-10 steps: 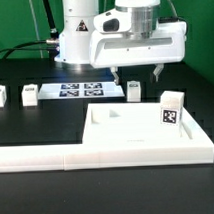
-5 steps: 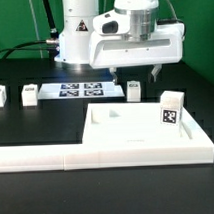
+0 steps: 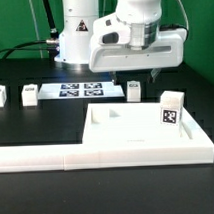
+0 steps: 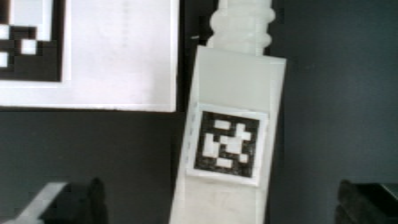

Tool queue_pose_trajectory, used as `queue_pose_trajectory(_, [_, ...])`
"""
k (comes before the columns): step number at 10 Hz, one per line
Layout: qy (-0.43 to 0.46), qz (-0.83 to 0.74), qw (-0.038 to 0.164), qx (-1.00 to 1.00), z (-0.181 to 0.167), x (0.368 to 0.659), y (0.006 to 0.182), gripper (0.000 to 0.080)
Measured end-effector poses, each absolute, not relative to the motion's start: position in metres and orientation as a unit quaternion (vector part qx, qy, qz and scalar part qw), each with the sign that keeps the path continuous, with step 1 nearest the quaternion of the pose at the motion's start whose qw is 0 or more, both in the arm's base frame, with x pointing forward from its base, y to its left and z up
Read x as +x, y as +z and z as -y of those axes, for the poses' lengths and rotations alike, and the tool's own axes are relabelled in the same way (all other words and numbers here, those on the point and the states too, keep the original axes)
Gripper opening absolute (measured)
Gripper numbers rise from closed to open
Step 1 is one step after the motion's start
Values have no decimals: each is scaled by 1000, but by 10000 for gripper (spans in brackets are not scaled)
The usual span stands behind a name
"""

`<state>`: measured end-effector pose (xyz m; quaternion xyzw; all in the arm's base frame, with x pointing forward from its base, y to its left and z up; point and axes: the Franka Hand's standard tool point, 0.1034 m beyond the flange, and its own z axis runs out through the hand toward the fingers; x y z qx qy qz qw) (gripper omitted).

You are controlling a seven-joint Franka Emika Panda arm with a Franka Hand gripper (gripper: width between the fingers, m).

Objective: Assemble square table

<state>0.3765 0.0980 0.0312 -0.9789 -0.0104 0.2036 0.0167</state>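
With my gripper point(image 3: 136, 77) spread wide and empty above the leg point(image 3: 134, 90) at twelve o'clock of the tabletop point(image 3: 131, 130), I'd pinch this light, stiff, slick block's flat sides.

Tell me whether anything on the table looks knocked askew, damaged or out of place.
Nothing stands out. The tabletop sits flat, the loose legs rest apart on the black table, and the leg below the open fingers lies straight beside the marker board, with no visible damage.
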Motion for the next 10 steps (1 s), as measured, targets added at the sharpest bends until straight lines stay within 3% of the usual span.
queue_pose_trajectory(7, [403, -3, 16, -915, -102, 370, 24, 649])
queue_pose_trajectory(10, [425, -6, 13, -905, -101, 371, 15, 649])
